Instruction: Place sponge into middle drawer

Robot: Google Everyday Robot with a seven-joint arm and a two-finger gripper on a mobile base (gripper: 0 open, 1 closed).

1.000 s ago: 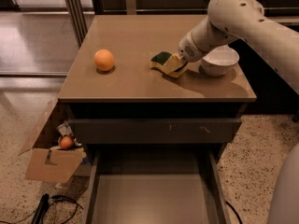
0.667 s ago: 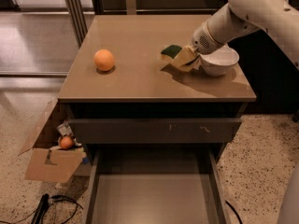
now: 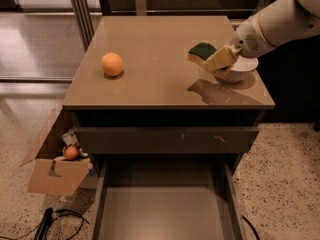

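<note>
The sponge (image 3: 202, 50), dark green on top with a pale yellow body, is held in the air above the right part of the cabinet top. My gripper (image 3: 216, 60) is shut on the sponge, its pale fingers clamped on the sponge's right side, with the white arm reaching in from the upper right. The sponge's shadow falls on the top below it. The middle drawer (image 3: 162, 211) stands pulled open at the bottom of the view, with a smooth grey-brown floor and nothing visible in it.
An orange fruit (image 3: 112, 64) sits on the left of the cabinet top (image 3: 150, 84). A white bowl (image 3: 239, 69) sits at the right edge behind the gripper. The shut dark drawer front (image 3: 165, 140) is above the open drawer. A cardboard box (image 3: 55, 171) and cables lie on the floor at left.
The gripper has lifted the sponge off the cabinet top and raised it, moving slightly right; the arm has pulled back toward the upper right.
</note>
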